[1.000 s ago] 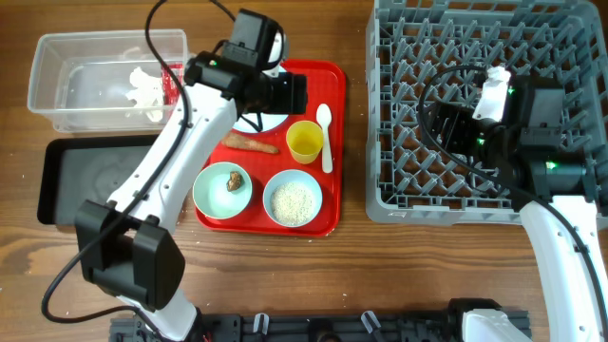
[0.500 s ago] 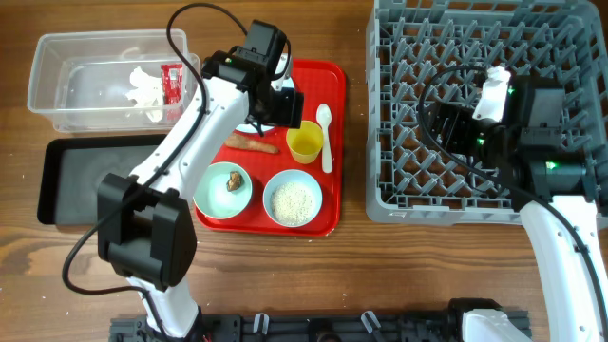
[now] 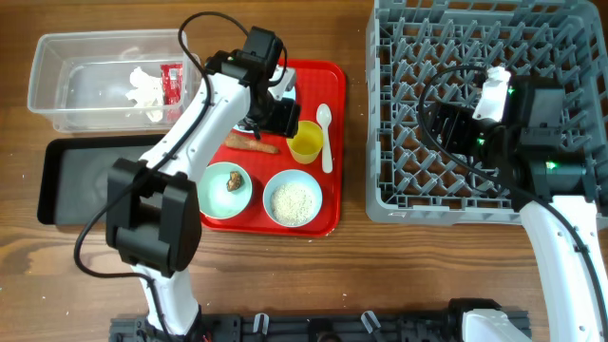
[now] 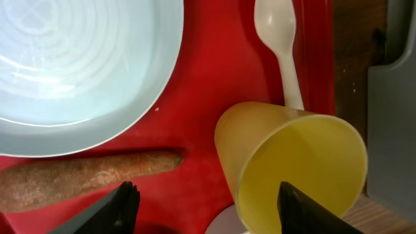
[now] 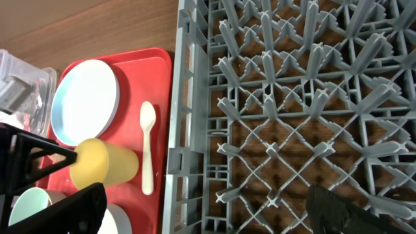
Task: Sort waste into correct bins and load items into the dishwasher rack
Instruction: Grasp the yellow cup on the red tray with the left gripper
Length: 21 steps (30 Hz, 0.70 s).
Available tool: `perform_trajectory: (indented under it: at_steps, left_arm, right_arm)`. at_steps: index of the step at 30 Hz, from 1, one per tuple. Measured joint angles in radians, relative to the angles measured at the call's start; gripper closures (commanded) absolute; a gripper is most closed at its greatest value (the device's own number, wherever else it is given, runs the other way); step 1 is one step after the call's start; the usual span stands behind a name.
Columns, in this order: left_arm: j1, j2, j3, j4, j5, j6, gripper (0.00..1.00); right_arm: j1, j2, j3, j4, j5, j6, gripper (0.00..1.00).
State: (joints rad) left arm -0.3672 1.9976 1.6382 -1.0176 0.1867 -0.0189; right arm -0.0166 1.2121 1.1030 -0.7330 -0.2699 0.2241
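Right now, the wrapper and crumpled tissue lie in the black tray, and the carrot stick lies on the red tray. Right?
Not quite. The overhead view shows the wrapper and crumpled tissue in the clear tub, not the black tray. The carrot stick does lie on the red tray.

The wooden desk (image 3: 285,275) carries four things. A clear tub (image 3: 104,37) sits at the upper left of the overhead view, with a black tray (image 3: 85,180) just below it. The red tray (image 3: 331,204) lies in the middle, close to both; whether it touches them cannot be told. The grey rack (image 3: 418,57) fills the upper right, a strip of bare wood between it and the red tray.
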Motion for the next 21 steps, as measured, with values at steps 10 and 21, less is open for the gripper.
perform_trajectory:
  at_steps: [10, 21]
  left_arm:
    - [0.000, 0.052, 0.000, 0.024, 0.006, 0.006, 0.42]
    - [-0.002, 0.086, 0.000, 0.046, 0.007, 0.010, 0.95]
  right_arm:
    - [0.000, 0.000, 0.000, -0.001, 0.000, 0.000, 0.00]
    - [0.000, 0.000, 0.000, -0.002, 0.000, 0.000, 0.00]
